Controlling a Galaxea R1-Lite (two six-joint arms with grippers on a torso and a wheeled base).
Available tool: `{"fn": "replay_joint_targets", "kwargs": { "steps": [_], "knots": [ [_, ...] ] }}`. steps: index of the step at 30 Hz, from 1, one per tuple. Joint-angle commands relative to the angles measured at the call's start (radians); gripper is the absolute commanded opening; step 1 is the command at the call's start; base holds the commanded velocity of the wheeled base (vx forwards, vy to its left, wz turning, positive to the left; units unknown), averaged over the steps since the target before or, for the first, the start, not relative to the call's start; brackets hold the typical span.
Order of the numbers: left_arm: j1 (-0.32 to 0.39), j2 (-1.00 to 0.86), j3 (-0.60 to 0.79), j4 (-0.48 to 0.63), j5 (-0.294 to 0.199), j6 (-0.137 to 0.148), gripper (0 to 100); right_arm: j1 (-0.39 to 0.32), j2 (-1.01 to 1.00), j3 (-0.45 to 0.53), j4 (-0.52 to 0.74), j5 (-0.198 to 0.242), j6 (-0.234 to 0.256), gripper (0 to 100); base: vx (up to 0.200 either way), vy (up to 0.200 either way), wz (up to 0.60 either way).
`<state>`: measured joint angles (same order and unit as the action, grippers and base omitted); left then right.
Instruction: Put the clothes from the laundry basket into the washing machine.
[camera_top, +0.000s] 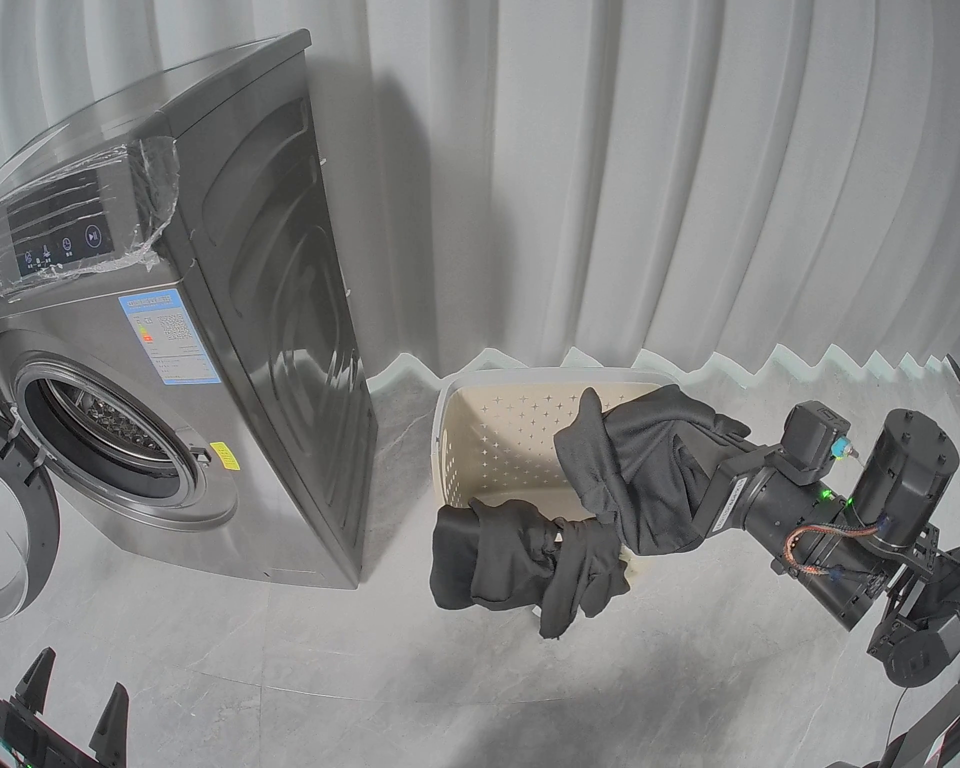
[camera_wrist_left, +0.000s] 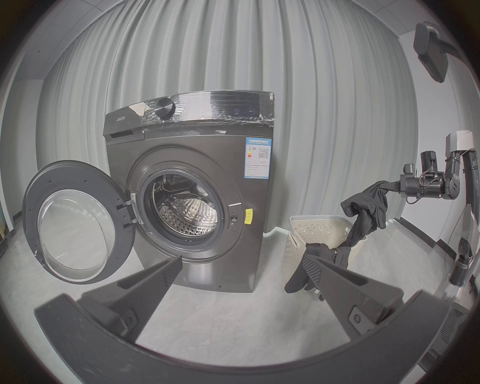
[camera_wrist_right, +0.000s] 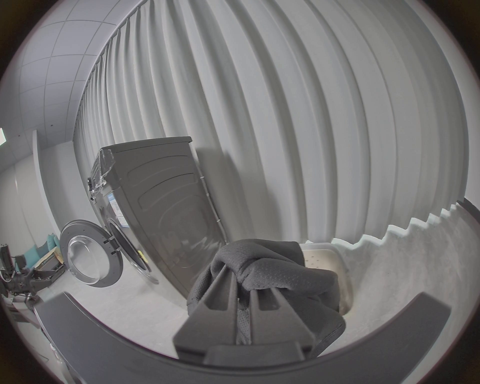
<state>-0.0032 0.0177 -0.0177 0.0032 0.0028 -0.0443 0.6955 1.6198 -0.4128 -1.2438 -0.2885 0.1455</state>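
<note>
A dark grey garment (camera_top: 640, 470) hangs from my right gripper (camera_wrist_right: 245, 305), which is shut on it above the beige laundry basket (camera_top: 500, 430). The cloth's lower end (camera_top: 520, 565) trails over the basket's near rim toward the floor. In the left wrist view, the garment (camera_wrist_left: 370, 205) stretches from the basket (camera_wrist_left: 315, 227) up to the right gripper (camera_wrist_left: 392, 186). The grey washing machine (camera_top: 270, 300) stands to the left, its drum opening (camera_top: 110, 430) uncovered and its round door (camera_wrist_left: 75, 220) swung wide. Low at the left, my left gripper (camera_top: 75, 700) is open and holds nothing.
White pleated curtains (camera_top: 650, 180) hang behind the machine and basket. Pale floor (camera_top: 330, 650) stretches between the machine front, the basket and my left gripper. The open door (camera_top: 20, 530) juts out at the far left.
</note>
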Motion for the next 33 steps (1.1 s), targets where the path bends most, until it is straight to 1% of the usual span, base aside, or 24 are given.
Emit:
{"fn": "replay_joint_targets", "kwargs": {
  "steps": [1, 32, 33],
  "knots": [
    [0.0, -0.018, 0.015, 0.0, 0.0, 0.0, 100, 0.001, 0.002, 0.0, 0.0, 0.0, 0.0, 0, 0.0, 0.2, 0.0],
    [0.0, -0.018, 0.015, 0.0, 0.0, 0.0, 100, 0.015, -0.003, -0.008, -0.003, 0.003, 0.002, 0, 0.0, 0.2, 0.0],
    [0.0, -0.018, 0.015, 0.0, 0.0, 0.0, 100, 0.015, -0.003, -0.006, -0.003, 0.003, 0.002, 0, 0.0, 0.0, 0.0]
  ]
}}
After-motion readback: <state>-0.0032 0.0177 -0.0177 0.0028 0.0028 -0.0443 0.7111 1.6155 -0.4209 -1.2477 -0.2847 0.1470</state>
